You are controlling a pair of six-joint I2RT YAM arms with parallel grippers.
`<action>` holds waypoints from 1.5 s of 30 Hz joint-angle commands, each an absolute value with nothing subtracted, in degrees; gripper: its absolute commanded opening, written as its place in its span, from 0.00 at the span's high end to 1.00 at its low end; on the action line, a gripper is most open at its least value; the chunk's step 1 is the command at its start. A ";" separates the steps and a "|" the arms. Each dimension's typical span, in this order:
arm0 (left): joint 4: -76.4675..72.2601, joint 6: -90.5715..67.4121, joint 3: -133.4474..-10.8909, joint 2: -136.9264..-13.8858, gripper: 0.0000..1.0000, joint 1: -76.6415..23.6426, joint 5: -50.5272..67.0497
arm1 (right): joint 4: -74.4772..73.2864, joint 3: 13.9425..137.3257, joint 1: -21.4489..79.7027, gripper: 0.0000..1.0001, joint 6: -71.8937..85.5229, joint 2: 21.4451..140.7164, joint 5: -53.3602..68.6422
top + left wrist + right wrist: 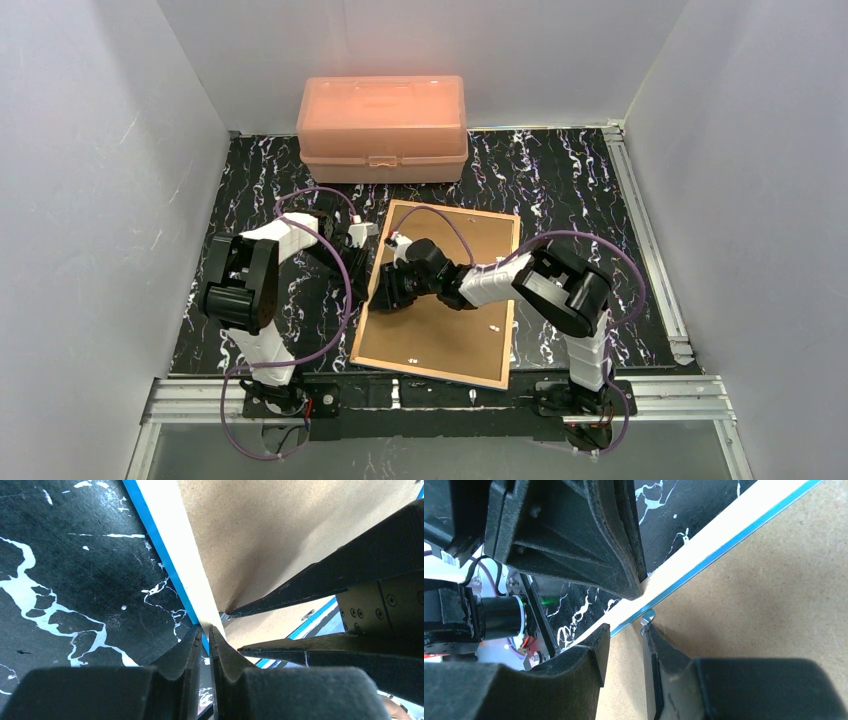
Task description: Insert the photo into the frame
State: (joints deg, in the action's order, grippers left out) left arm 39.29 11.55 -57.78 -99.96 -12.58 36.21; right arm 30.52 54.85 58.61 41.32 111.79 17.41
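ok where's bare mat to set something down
bare mat right of the frame up to the right rail, and either side of the pink box at the back. crowded at the frame's left edge, where the left tool and right tool meet

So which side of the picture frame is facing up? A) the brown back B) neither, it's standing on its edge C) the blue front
A: from above, the frame lies flat with its brown backing up; blue only peeks out along its edge in the wrist views.
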 commanded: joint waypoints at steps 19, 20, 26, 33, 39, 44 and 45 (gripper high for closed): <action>40.70 11.74 -58.17 -98.79 0.94 -13.71 40.05 | 31.39 53.79 57.16 0.61 35.51 111.56 17.89; 40.64 11.79 -58.14 -98.79 0.94 -13.71 40.07 | 31.91 53.53 57.28 0.61 35.84 111.68 18.29; 40.48 11.59 -58.03 -98.88 0.94 -13.70 40.20 | 35.34 52.95 57.89 0.61 37.38 112.99 21.17; 40.43 11.45 -57.92 -98.70 0.94 -13.66 40.30 | 36.70 53.93 57.90 0.62 37.97 114.16 21.98; 40.22 11.43 -57.70 -98.70 0.95 -13.67 40.43 | 37.06 55.18 57.88 0.63 37.15 114.95 23.50; 40.08 11.46 -57.65 -98.96 0.95 -13.69 40.90 | 36.20 56.52 57.86 0.64 36.09 115.88 24.72; 40.03 11.43 -57.66 -99.00 0.95 -13.71 40.95 | 35.95 56.79 57.90 0.64 35.71 115.99 25.14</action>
